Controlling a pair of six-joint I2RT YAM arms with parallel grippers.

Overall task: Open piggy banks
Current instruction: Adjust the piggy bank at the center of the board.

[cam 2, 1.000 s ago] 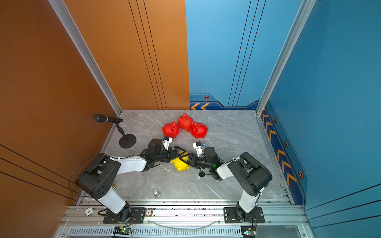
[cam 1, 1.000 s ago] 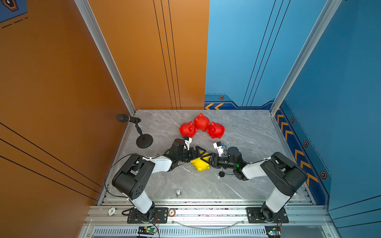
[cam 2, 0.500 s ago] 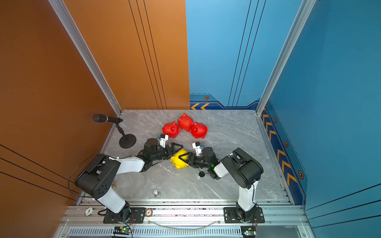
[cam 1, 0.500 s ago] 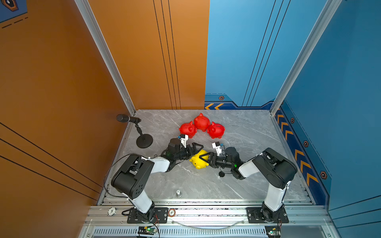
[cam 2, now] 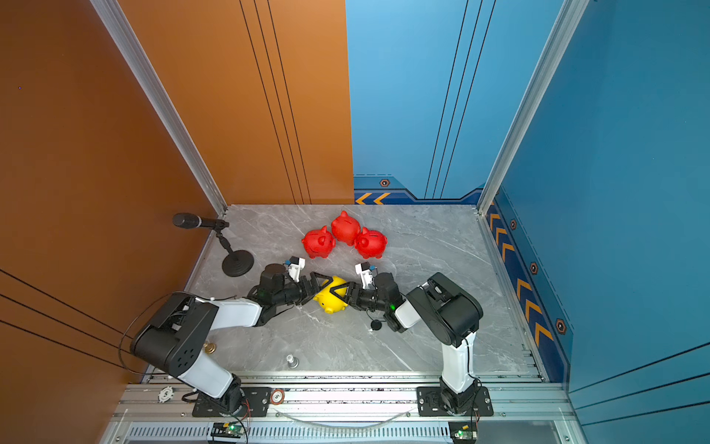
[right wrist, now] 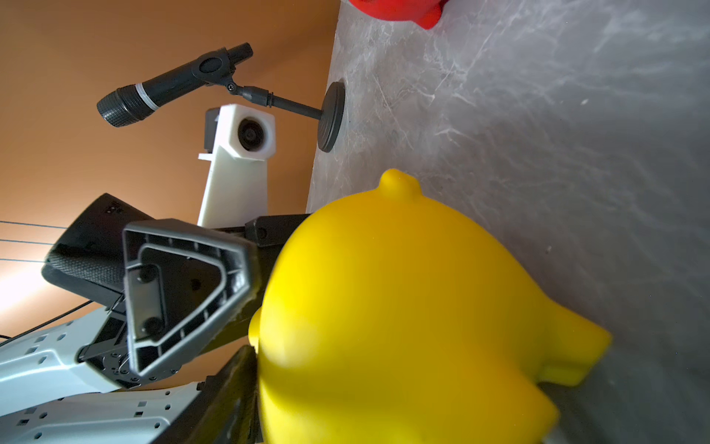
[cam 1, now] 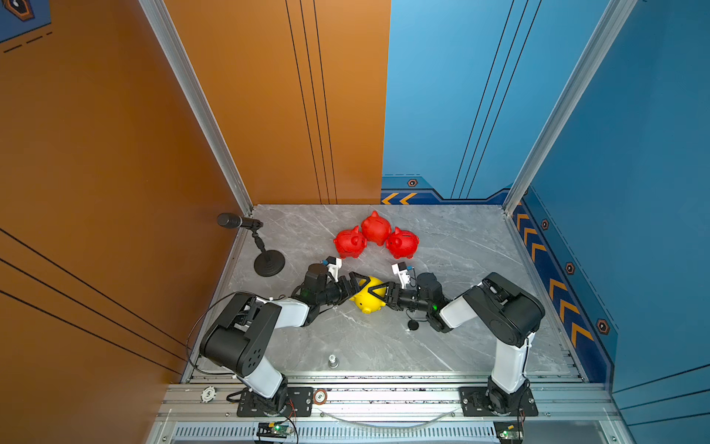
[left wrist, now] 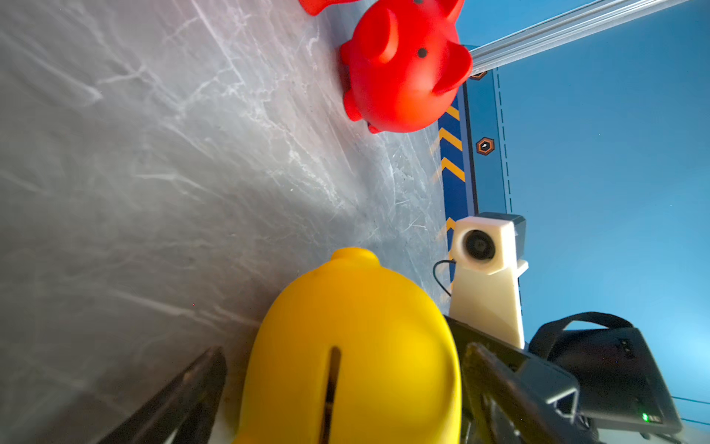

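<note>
Yellow piggy bank (cam 1: 368, 300) on its side at mid-bench (cam 1: 461, 253), left tool (cam 1: 359, 290) open around its back, right tool (cam 1: 378, 298) straddling its belly, grip unclear, three red piggy banks (cam 1: 376, 230) clustered behind

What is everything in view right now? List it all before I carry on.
red piggy banks: 3, red, clustered at the table's back middle
yellow piggy bank: 1, yellow, tilted, between the two grippers
microphone: 1, black, on a stand, table's back left
disc: 1, black, on the table beside the right arm
knob: 1, silver, near the table's front edge
table: 1, grey marble, under everything
left gripper: 1, black, open around the yellow piggy bank
right gripper: 1, black, jaws around the same bank, grip unclear
</note>
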